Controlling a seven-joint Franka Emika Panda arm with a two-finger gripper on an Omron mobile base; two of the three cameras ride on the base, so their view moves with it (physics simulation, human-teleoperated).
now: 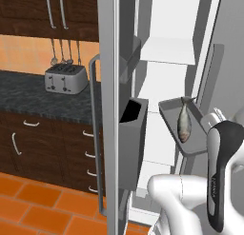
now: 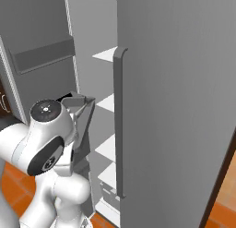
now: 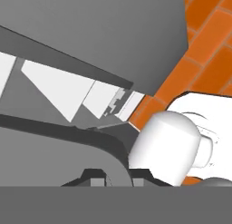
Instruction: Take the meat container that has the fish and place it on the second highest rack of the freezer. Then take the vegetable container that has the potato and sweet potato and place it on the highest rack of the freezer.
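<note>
— Where's the meat container point(image 1: 190, 144) right now?

— Up in the air in front of the open freezer point(image 1: 164, 67), tipped steeply on its side. It's a shallow grey tray, and the fish point(image 1: 184, 121) lies along its floor, head down, tail toward the tray's upper rim.

— Is it on a rack?

— No. It hangs just outside the white racks point(image 1: 167, 51), about level with the middle ones, between the freezer's interior and the robot's white arm.

— And the gripper point(image 3: 115, 178)?

— From the hand's camera the dark rim of the tray curves right across the two finger tips, so the fingers are clamped on the tray's edge, pulled in tight on it.

— What's beside the freezer?

— The freezer door point(image 1: 110, 110) stands swung open on the left of the racks, with a long grey handle point(image 1: 94, 134) and dark bins point(image 1: 132, 143) on its inner face. Further left of the door, a silver toaster point(image 1: 66, 79) sits on the dark counter point(image 1: 33, 98), utensils hanging on the orange wall above it. Below the freezer the floor point(image 1: 43, 200) is orange tile.

— From the other side?

— The tray's grey corner point(image 2: 80, 105) peeks out just left of the open neighbouring door's tall handle point(image 2: 120, 121).
</note>
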